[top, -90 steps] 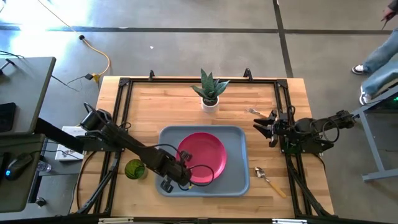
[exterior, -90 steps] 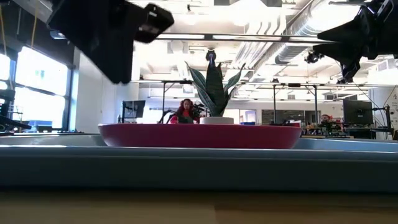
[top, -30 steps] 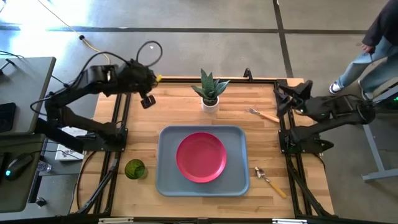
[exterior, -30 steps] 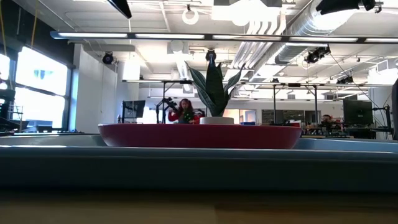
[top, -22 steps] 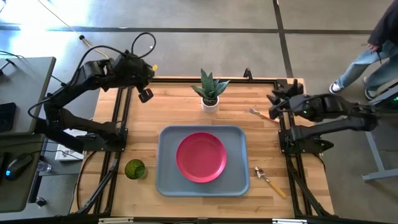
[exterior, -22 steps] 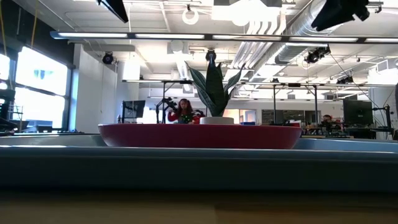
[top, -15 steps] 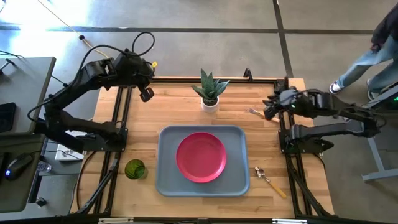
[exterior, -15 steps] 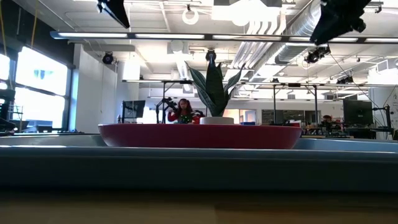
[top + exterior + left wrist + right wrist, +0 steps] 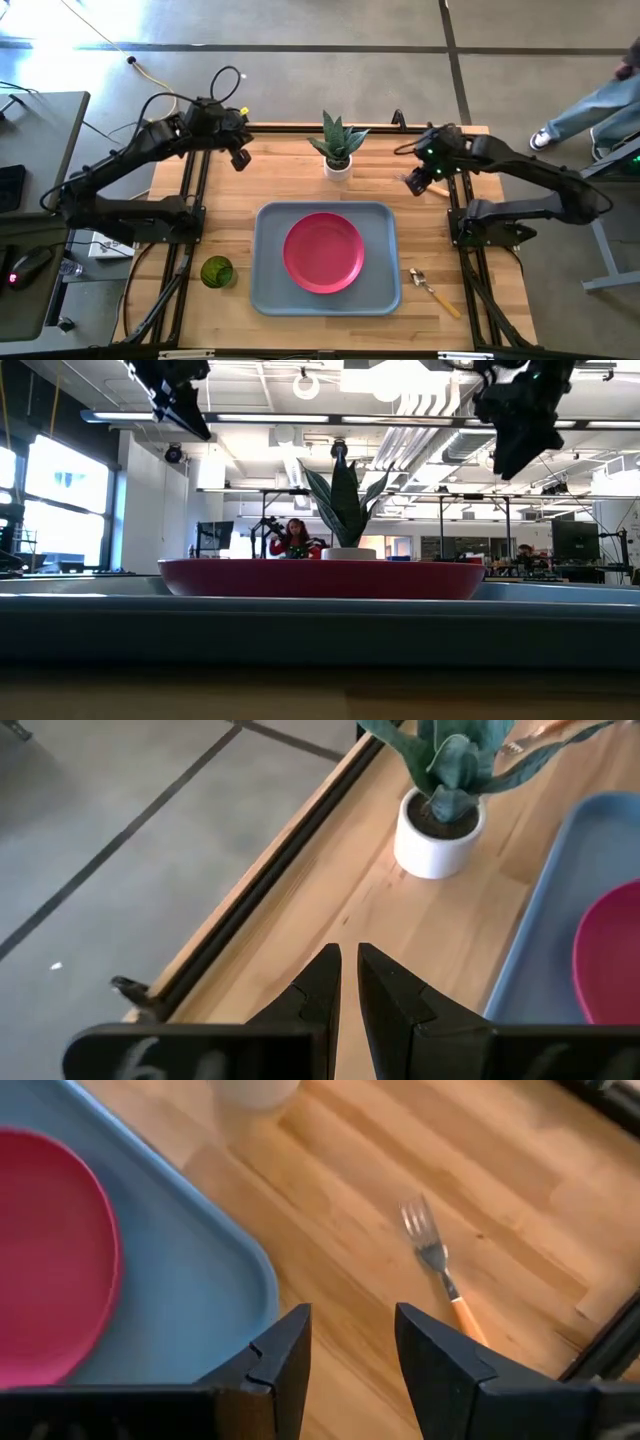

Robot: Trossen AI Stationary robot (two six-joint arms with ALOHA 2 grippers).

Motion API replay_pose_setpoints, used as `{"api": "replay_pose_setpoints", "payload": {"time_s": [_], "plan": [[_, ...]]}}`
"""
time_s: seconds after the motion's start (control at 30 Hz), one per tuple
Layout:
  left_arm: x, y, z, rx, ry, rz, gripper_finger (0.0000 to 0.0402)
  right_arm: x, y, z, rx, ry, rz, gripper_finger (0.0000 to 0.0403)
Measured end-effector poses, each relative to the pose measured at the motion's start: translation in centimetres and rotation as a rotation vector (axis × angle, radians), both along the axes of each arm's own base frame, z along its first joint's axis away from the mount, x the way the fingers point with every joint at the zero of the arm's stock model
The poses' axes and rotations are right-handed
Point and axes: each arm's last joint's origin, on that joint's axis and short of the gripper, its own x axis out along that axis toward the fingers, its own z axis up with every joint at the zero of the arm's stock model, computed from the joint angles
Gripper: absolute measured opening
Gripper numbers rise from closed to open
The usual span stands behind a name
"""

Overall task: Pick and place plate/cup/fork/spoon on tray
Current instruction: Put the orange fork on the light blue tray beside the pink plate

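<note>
— Where's the slim orange-handled fork with silver tines [image 9: 441,1278]?

— Flat on the wooden worktop [image 9: 300,170], beside the grey-blue plastic tray [image 9: 268,290]. The right gripper [image 9: 350,1342] hovers above, jaws parted.

— Handling?

— Light, stiff, probably slippery; pinch mid-handle. The left gripper [image 9: 345,965] waits, jaws nearly closed.

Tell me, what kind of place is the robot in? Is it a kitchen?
Probably not a kitchen. It looks like a big workshop or lab: a bare concrete floor around the wooden table, exposed ceiling ducts and strip lights overhead, and desks with monitors where a person sits in the background.
</note>
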Motion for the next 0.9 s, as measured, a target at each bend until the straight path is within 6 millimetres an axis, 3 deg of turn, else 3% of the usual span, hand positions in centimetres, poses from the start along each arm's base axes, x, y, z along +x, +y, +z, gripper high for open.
{"api": "replay_pose_setpoints", "payload": {"time_s": [0.27, 0.53, 0.9], "plan": [[-0.1, 0.1, -0.7, -0.008, -0.012, 0.000, 0.0030, 1.5, -2.3, -2.3, 0.067, 0.140, 0.050, 0.0141], [0.1, 0.1, -0.5, 0.003, -0.038, -0.019, 0.0030, 2.8, -4.2, -5.1, 0.096, 0.346, 0.110, 0.0174], [0.1, 0.1, -0.4, 0.008, -0.038, -0.026, 0.0030, 3.6, -5.7, -7.4, 0.165, 0.427, 0.228, 0.0176]]}}
